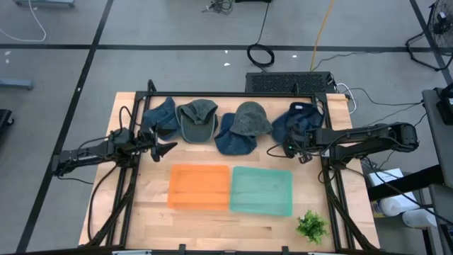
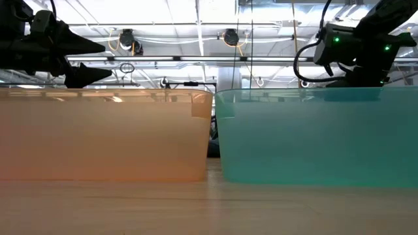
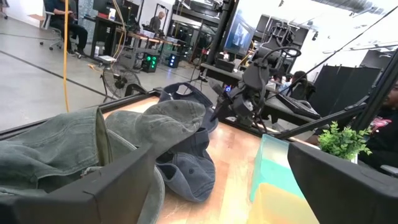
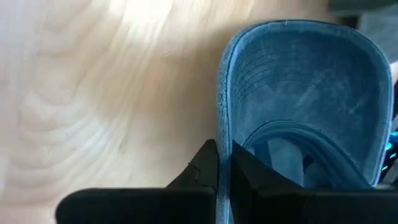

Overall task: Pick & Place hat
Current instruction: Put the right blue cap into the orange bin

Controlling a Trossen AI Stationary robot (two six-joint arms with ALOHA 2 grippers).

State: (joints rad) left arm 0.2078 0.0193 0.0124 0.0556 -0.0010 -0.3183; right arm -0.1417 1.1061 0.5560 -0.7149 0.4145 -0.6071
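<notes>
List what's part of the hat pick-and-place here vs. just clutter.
Job:
- blue cap, rim pinched by right tool
- other hats in the row: blue, green cap, grey-green bucket hat, blue under it
- orange bin, teal bin
- left tool, open, waiting

Lying about:
- small plant

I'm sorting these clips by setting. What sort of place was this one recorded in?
Probably a robotics lab or workshop: a wooden table on a bare concrete floor with loose cables, desks with monitors behind, and exposed ceiling pipes.
</notes>
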